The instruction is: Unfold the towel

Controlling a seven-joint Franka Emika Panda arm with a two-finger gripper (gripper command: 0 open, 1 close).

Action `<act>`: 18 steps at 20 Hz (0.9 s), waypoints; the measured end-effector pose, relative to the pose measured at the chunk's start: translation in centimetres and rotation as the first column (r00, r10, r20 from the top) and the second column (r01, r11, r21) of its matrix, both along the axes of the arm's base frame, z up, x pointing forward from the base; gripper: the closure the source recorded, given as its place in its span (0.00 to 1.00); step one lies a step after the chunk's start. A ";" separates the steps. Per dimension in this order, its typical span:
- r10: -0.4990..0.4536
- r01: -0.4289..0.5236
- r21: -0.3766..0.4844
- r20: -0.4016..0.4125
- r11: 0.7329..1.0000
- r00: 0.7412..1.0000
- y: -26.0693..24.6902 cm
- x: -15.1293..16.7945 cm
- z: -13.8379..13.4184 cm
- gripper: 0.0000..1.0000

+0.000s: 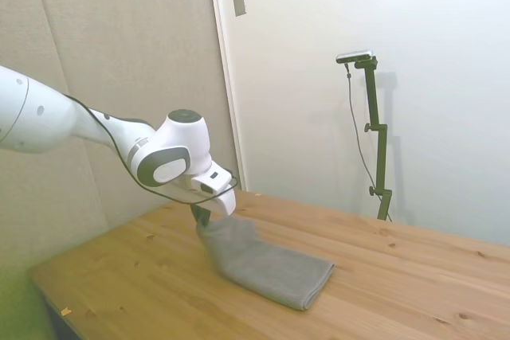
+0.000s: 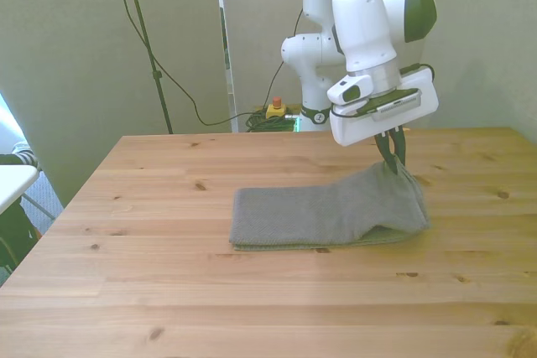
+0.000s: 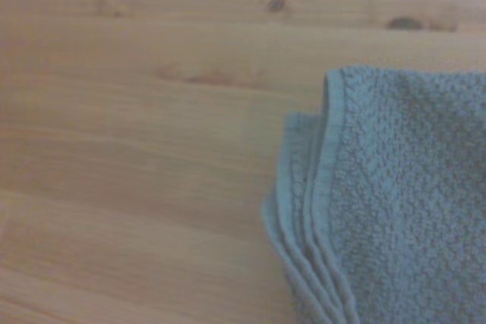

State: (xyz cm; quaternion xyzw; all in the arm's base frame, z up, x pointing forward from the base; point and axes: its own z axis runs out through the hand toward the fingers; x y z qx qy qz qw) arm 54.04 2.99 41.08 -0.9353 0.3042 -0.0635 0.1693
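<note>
A grey towel (image 2: 323,211) lies folded on the wooden table (image 2: 168,291); its end at the front view's right is lifted a little off the wood. My gripper (image 2: 391,161) is shut on that raised end, fingers pinched together on the cloth. From the side, the towel (image 1: 267,264) slopes up from the table to the gripper (image 1: 202,216). The wrist view shows the towel's (image 3: 395,202) stacked hemmed edges, several layers, against bare wood.
The table's far edge (image 2: 252,136) runs behind the towel. A person's sleeve (image 2: 15,157) and a white surface show at the front view's left edge. Cables and a yellow button box (image 2: 274,109) lie beside my base behind the table.
</note>
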 end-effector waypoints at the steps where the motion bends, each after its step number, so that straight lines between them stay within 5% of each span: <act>1: 0.003 -0.003 -0.002 -0.011 1.000 1.000 0.1 -0.1 -0.6 0.00; 14: 0.022 -0.022 -0.001 -0.037 1.000 0.999 0.7 -0.1 -1.2 0.00; 18: -0.094 0.080 -0.117 -0.112 0.990 0.989 0.3 -1.3 1.0 0.00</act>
